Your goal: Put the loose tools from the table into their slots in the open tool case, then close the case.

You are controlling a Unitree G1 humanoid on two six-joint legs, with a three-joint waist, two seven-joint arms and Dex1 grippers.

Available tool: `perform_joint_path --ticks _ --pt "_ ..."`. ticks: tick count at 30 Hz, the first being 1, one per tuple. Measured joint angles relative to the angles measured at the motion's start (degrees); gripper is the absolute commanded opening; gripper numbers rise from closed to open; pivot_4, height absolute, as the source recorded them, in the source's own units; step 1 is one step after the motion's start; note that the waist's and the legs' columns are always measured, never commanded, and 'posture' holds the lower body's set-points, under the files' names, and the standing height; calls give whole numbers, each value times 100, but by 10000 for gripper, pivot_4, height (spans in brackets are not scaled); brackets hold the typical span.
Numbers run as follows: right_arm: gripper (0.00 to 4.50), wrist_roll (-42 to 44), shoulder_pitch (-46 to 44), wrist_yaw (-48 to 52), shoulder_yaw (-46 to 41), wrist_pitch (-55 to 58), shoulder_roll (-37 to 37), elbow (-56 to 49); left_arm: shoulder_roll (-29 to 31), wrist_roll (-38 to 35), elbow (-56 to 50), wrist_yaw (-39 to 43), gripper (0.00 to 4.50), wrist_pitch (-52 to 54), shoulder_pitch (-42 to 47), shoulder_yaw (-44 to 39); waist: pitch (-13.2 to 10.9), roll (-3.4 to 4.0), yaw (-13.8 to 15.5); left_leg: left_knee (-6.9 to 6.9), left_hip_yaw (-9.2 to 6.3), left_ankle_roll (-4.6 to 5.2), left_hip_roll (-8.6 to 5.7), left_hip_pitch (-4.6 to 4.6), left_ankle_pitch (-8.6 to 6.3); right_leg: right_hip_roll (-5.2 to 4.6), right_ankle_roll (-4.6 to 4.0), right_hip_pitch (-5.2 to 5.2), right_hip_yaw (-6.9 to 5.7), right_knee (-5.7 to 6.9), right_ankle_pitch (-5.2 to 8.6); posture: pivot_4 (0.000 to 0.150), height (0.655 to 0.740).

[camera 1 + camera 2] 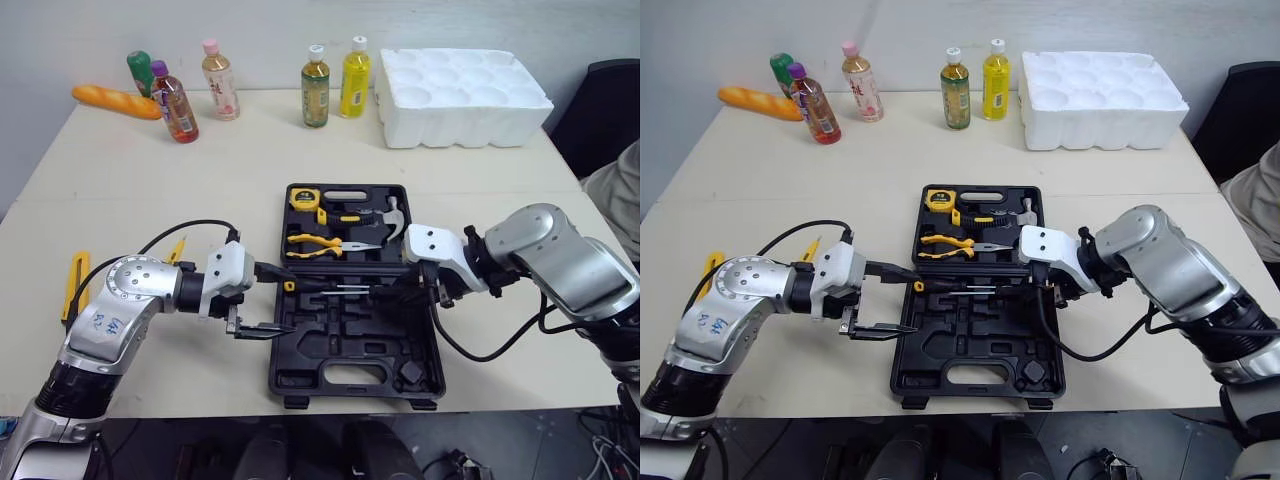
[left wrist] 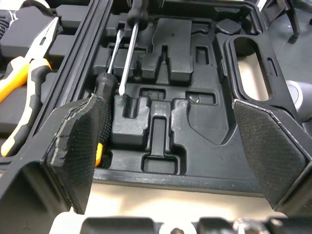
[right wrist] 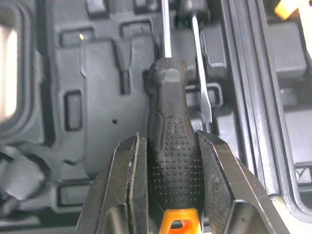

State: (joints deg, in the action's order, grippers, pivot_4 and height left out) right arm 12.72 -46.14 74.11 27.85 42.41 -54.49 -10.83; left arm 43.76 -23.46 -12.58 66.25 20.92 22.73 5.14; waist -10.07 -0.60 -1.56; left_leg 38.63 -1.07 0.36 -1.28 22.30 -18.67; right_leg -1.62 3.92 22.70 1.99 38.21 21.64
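Right gripper (image 3: 170,141) sits closest, its two fingers clamped on the black dimpled handle of a screwdriver (image 3: 166,78); the shaft runs away from it across the near half of the tool case (image 1: 340,345), just beside the hinge line; a second screwdriver (image 2: 104,90) lies alongside, pointing the opposite way. Left gripper (image 1: 285,303) hovers at the case's left edge with its fingers wide apart, holding nothing, one finger near that second handle. Far half of the case already carries a tape measure (image 1: 303,198), pliers (image 1: 315,243) and a hammer (image 1: 393,218). Step in hand looks like seating the held screwdriver in its groove; whether it is fully down I cannot tell. Next, I judge, it needs pressing flat into the recess, then the fingers parting and lifting straight off so the neighbour is not dragged out; a yellow tool (image 1: 77,285) waits on the table (image 1: 150,180) by the left arm, and the case is not yet closed.
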Motion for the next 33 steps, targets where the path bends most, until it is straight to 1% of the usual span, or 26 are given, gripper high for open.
perform_joint_path --ticks 6,15,16,17,18,19,21,22,25,27,29,30,31,32,33 --pt "10121 -248 33 12 109 -95 228 23 -17 9 7 5 45000 -1 134 0 0 0 -2 7 0 0 0 0 0 1 0 1 0 25 0 1500 7400" --pt "10121 -313 90 6 106 -73 327 -21 -32 14 8 2 45000 0 134 0 0 0 -2 9 0 0 0 0 0 1 0 1 0 31 0 1500 7400" --pt "20360 -311 90 9 101 -50 329 -33 -35 14 8 0 45000 1 134 0 0 0 -2 9 0 0 0 0 0 1 0 1 0 32 0 1500 7400" --pt "23758 -279 89 25 92 68 341 -63 -44 13 7 -6 45000 5 134 0 0 0 -1 10 0 0 0 0 0 1 0 1 0 33 0 1500 7400" --pt "28767 -236 89 30 78 149 346 -69 -51 13 6 -10 45000 9 134 0 0 0 0 11 0 0 0 1 0 1 0 1 0 33 0 1500 7400" --pt "32488 -188 88 33 43 217 356 -70 -53 13 5 -15 45000 13 134 0 0 0 0 12 0 0 0 1 0 1 0 1 0 33 0 1500 7400" --pt "43056 -89 86 18 -134 278 401 -72 -57 13 -17 -21 45000 19 134 1 0 0 -1 12 0 0 0 1 0 1 0 1 0 33 0 1500 7400" --pt "44433 -27 87 5 -242 266 424 -73 -63 10 -46 -29 45000 33 134 2 0 0 -1 12 0 0 0 1 0 1 0 1 0 34 0 1500 7400" --pt "44433 208 249 -43 -732 20 616 -73 -118 -12 -211 -56 45000 126 145 7 0 0 4 13 0 0 0 1 0 1 0 0 -1 34 0 1500 7400" --pt "44433 458 520 -206 -1144 -185 978 -70 -159 -30 -259 -58 45000 147 185 25 1 -2 0 15 0 0 0 1 -1 2 0 -2 -1 38 0 1500 7400" --pt "44433 807 997 -332 -1569 -539 1439 -49 -232 -31 -260 -50 45000 140 178 61 2 -3 5 18 -1 0 0 1 -1 3 0 -4 -2 42 0 1500 7400" --pt "40666 906 1228 -366 -1625 -701 1560 3 -239 -29 -251 -38 45000 136 169 86 2 -3 4 23 0 1 0 4 -1 3 0 -3 -2 43 0 1500 7400" --pt "39419 926 1301 -382 -1652 -743 1596 21 -239 -28 -248 -36 45000 136 169 88 2 -3 4 27 0 1 -1 5 -1 2 0 -3 -2 44 0 1500 7400" --pt "36529 942 1359 -420 -1702 -777 1641 44 -240 -27 -247 -35 45000 137 170 89 2 -3 1 30 0 2 0 5 -2 2 0 -3 -2 45 0 1500 7400" --pt "31728 971 1446 -504 -1809 -873 1726 119 -247 -27 -247 -35 45000 140 179 94 2 -3 -5 34 0 3 0 4 -2 2 1 -5 -1 47 0 1500 7400"
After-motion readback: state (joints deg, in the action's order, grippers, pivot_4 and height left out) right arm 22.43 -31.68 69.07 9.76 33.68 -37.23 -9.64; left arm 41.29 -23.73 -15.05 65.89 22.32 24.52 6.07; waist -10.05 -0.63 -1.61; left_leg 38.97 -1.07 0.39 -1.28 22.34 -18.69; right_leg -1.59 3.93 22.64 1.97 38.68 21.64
